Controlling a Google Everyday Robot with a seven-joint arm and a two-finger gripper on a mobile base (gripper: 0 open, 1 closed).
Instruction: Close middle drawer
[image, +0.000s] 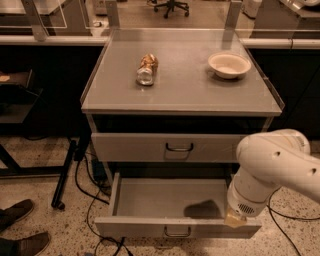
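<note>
We're in a lab-style workroom here: speckled terrazzo floor (65, 230), loose black cables (91, 172) trailing across it, a grey metal counter (185, 90) on a drawer unit, a rolling office chair (171, 6) at the back, glass panels (45, 12) along the benches. The robot's hand (234, 219) hangs low right, at the open middle drawer (150, 197)'s front corner.
</note>
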